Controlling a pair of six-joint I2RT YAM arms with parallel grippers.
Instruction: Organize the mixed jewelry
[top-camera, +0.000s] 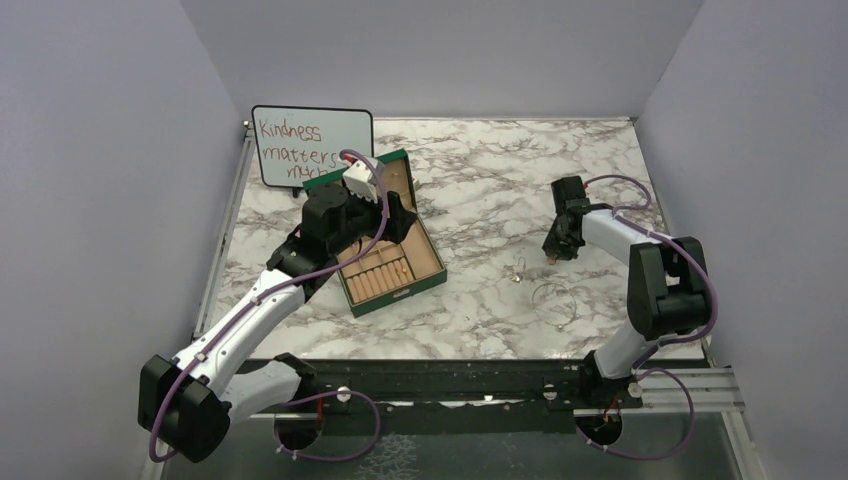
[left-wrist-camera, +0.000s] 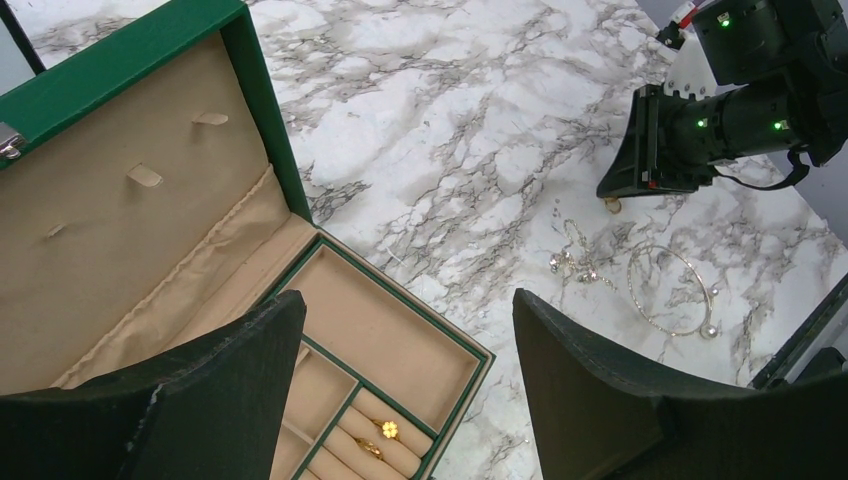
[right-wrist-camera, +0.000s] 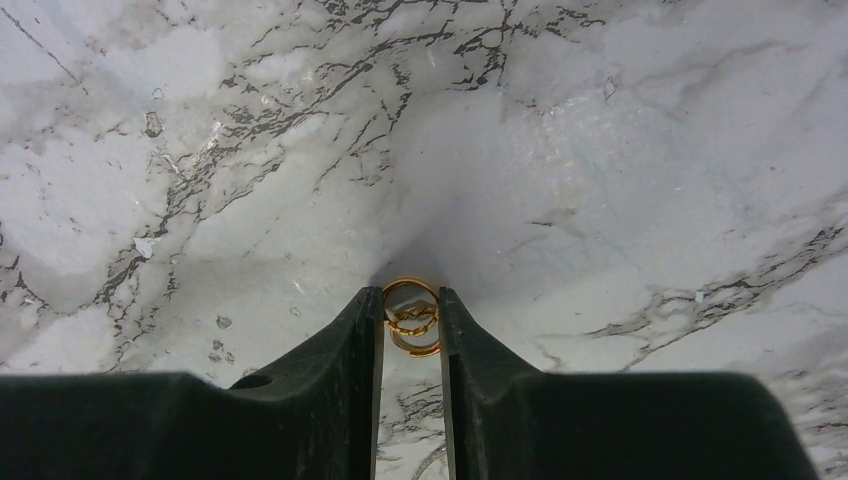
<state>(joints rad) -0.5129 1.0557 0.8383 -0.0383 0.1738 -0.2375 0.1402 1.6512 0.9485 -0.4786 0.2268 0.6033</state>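
We see the right gripper (right-wrist-camera: 410, 300) clamped on a gold ring (right-wrist-camera: 411, 320), jaws nearly together; whether it is one ring or two stacked, we cannot tell. The left gripper (left-wrist-camera: 405, 320) gapes wide above the green box (left-wrist-camera: 252, 90), whose near edge is cut off. Between those jaws lie two gold pieces (left-wrist-camera: 388, 430). Beyond them lie one silver wire loop (left-wrist-camera: 672, 290) and tangled silver bits (left-wrist-camera: 570, 262), too small to count.

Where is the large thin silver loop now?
In the top view the silver wire loop lies on the marble table, right of the green jewelry box, on the near side of the right pincer, beside small silver pieces.
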